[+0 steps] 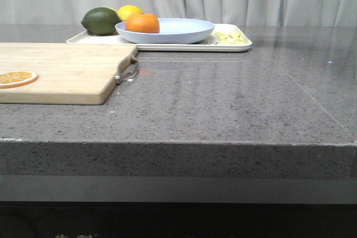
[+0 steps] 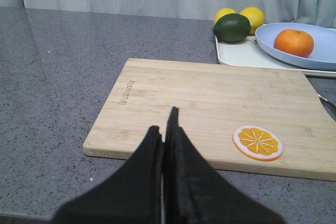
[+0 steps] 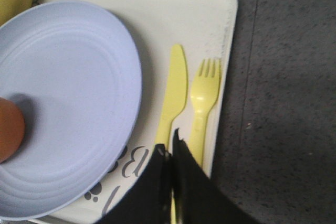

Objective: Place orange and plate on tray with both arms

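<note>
The orange (image 1: 142, 23) lay in the plate (image 1: 184, 29), which rested on the tray (image 1: 234, 45). Both the left gripper (image 2: 164, 129) and right gripper (image 3: 171, 148) were closed and empty. The right one hung above the tray's cutlery; descending could knock the plastic fork (image 3: 203, 98) or plate.

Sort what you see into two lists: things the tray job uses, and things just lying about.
Job: orange, plate, tray, left gripper, right gripper.

Lying about: cutting board, orange slice, dark green fruit, lemons, yellow knife, yellow fork.
</note>
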Available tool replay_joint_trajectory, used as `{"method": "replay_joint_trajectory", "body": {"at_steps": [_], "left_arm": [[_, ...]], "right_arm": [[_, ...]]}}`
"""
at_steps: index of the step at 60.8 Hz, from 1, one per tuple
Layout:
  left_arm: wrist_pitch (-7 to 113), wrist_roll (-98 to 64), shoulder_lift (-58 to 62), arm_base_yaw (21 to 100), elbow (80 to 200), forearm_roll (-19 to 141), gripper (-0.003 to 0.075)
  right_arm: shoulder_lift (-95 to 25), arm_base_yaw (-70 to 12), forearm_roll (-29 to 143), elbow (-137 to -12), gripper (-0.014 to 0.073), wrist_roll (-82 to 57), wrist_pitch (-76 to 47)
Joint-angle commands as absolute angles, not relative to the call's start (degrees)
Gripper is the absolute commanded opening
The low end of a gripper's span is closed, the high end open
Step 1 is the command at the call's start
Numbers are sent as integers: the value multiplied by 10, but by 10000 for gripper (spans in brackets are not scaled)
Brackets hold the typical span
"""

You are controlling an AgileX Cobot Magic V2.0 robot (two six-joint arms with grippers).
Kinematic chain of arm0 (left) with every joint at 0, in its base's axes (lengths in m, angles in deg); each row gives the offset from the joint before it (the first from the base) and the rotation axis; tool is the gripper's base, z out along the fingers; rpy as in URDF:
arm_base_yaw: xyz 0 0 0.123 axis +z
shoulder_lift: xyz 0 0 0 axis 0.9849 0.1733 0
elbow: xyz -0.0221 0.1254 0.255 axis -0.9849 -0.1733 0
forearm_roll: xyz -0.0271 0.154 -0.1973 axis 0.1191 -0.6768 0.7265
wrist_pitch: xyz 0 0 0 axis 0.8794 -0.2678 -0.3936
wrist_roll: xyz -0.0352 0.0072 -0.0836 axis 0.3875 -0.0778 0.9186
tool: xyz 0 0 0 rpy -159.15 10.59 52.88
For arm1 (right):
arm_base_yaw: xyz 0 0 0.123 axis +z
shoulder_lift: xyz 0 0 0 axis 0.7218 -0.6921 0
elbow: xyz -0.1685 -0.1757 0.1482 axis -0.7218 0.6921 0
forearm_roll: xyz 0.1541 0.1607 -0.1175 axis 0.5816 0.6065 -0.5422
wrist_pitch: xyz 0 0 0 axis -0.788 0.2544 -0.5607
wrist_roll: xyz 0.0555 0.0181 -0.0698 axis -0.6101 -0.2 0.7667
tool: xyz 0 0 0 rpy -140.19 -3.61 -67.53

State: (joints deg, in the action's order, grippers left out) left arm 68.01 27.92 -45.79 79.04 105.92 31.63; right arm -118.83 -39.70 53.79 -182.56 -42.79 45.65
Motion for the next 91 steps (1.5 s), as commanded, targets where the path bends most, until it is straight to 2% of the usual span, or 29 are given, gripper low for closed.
{"method": "replay_joint_trajectory", "body": {"at_steps": [1, 13, 24, 38, 53, 72, 91], "left_arm": [[632, 284, -452, 792, 1074, 319, -18], [632, 284, -452, 792, 1074, 319, -18], [632, 284, -452, 792, 1074, 319, -18], [632, 284, -452, 792, 1074, 319, -18], [632, 284, -452, 792, 1074, 319, -18], [632, 284, -452, 791, 1074, 319, -18], [632, 284, -452, 791, 1074, 319, -18]], "right_arm": [[-1118, -400, 514, -1879, -67, -407, 498], [-1060, -401, 448, -1845, -60, -397, 500], [-975, -401, 443, -1722, -60, -383, 499], [-819, -401, 434, -1468, -60, -331, 498], [-639, -403, 411, -1139, -60, -320, 490], [-395, -403, 411, -743, -60, -319, 292], [-185, -403, 412, -462, -60, -319, 35]]}}
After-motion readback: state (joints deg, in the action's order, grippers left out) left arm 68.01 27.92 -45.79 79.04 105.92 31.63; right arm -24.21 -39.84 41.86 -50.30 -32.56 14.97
